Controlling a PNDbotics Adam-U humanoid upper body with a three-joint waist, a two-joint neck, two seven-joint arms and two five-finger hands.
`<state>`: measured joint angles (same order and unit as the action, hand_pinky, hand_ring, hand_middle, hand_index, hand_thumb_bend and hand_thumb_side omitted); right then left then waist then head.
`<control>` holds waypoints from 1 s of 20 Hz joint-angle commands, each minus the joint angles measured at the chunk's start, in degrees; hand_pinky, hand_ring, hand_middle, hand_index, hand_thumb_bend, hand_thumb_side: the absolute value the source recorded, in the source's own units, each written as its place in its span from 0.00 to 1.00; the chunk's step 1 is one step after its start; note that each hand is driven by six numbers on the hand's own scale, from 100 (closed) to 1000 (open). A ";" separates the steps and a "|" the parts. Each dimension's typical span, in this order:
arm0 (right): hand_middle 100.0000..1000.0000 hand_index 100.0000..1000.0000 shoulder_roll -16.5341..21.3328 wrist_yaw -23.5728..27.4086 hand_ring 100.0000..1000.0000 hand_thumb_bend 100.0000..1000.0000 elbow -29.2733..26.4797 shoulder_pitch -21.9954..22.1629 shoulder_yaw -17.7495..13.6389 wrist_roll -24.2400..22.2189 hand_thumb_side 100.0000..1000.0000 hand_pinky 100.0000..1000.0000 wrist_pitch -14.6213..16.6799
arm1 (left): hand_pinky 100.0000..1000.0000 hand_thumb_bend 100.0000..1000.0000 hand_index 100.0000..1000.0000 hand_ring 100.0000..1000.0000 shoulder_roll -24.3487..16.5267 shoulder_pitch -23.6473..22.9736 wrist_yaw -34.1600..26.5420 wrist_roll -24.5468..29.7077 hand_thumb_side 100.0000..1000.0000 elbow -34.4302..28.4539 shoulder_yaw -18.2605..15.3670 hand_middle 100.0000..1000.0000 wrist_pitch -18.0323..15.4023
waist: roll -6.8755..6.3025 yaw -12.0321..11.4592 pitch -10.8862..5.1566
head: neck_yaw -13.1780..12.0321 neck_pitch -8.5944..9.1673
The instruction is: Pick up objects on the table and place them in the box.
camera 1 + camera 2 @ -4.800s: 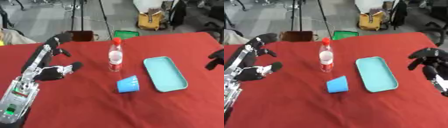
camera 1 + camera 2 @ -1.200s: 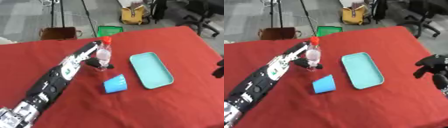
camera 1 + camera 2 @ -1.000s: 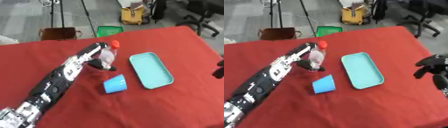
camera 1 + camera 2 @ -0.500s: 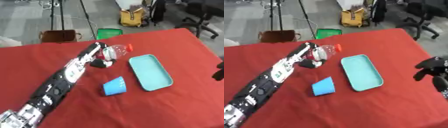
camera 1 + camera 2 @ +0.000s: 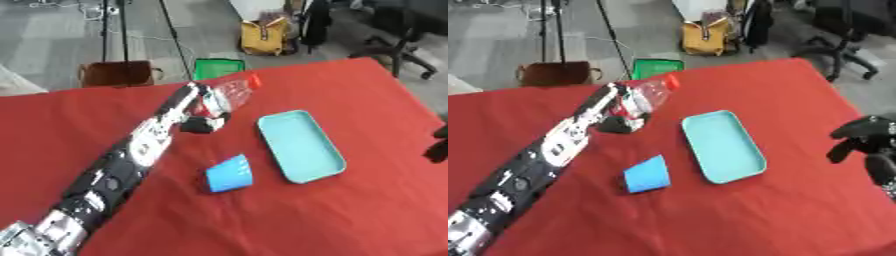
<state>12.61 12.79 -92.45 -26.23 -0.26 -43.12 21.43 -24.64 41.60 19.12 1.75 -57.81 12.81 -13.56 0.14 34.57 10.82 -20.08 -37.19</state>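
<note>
My left hand (image 5: 201, 121) is curled round a clear plastic bottle (image 5: 227, 94) with a red cap and a red label, held tilted above the red table (image 5: 289, 220) with the cap pointing up and to the right. A teal tray (image 5: 300, 145) lies to the right of it. On its side in front of the bottle lies a blue cup (image 5: 229, 173). My right hand (image 5: 864, 137) hangs at the right edge with its fingers curled and nothing in them.
Beyond the table's far edge stand a green crate (image 5: 216, 68), a brown basket (image 5: 118, 73), a yellow bag (image 5: 268, 36) and office chairs (image 5: 398, 25). The table's right edge runs close to my right hand.
My left hand took hold of the upright bottle, lifted it and tipped it towards the right. The camera tilted a little. My right hand has stayed at the right edge.
</note>
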 commanded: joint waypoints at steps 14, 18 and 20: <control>0.65 0.74 -1.47 1.72 0.51 0.09 -2.60 -1.59 1.21 -8.85 0.43 0.57 7.16 | 0.56 0.00 0.61 0.75 -1.97 4.27 -1.43 13.76 0.24 -2.97 3.48 0.52 -7.63 | -1.23 6.03 -1.31 | -4.41 0.66; 0.65 0.74 -2.01 1.84 0.50 0.09 -3.43 -1.88 1.74 -8.85 0.43 0.57 6.33 | 0.60 0.10 0.64 0.75 -2.76 5.22 1.76 17.29 0.15 -4.43 3.36 0.54 -9.31 | -2.28 7.32 -1.12 | -5.97 0.79; 0.65 0.74 -2.10 1.84 0.50 0.09 -3.80 -1.94 1.89 -8.85 0.43 0.57 5.92 | 0.63 0.17 0.65 0.74 -3.29 5.48 3.54 18.98 0.13 -5.46 2.62 0.54 -9.53 | -2.73 7.61 -1.08 | -6.47 0.82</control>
<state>10.19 14.19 -94.68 -27.21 1.59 -44.44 20.11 -26.12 45.70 21.62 19.68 -61.68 16.36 -22.81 -3.06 42.08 10.37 -26.08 -37.09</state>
